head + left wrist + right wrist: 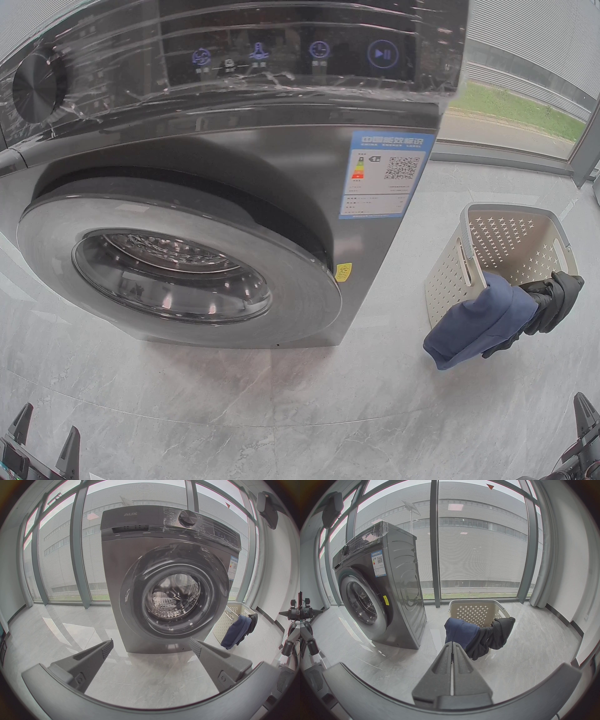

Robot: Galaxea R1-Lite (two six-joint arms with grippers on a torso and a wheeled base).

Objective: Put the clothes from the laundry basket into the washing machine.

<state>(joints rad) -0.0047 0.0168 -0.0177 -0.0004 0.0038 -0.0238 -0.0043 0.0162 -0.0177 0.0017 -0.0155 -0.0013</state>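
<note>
Over the near rim of the cream perforated plastic laundry basket (519,240) hang the clothes. A dark blue cloth garment (478,325) is draped down the outside, and a black cloth garment (553,300) is bunched just beside it, the two touching. The basket stands on the pale grey marbled floor (312,400), near the dark grey front-loading washing machine (250,162) and to its right. The machine's round glass door (175,275) looks shut over the drum. By my reckoning nothing has gone in yet, and the door must come open before any cloth is worth carrying.

My left hand (150,642) sits low in front of the machine, fingers spread, facing the door squarely. My right hand (452,645) is low too, fingers pressed together, pointed at the blue garment. Each is well apart from what it faces.

I would give the door to the left hand, catching its rim on the side away from the hinge (which side that is I cannot tell) and swinging it fully wide so it does not drift back. The right hand must spread before it nears the cloth. It should pinch the blue garment at the thick fold on the rim, not the loose hem. Then it should lift high enough that the tail clears the basket without tipping it or dragging the black garment onto the floor.
</note>
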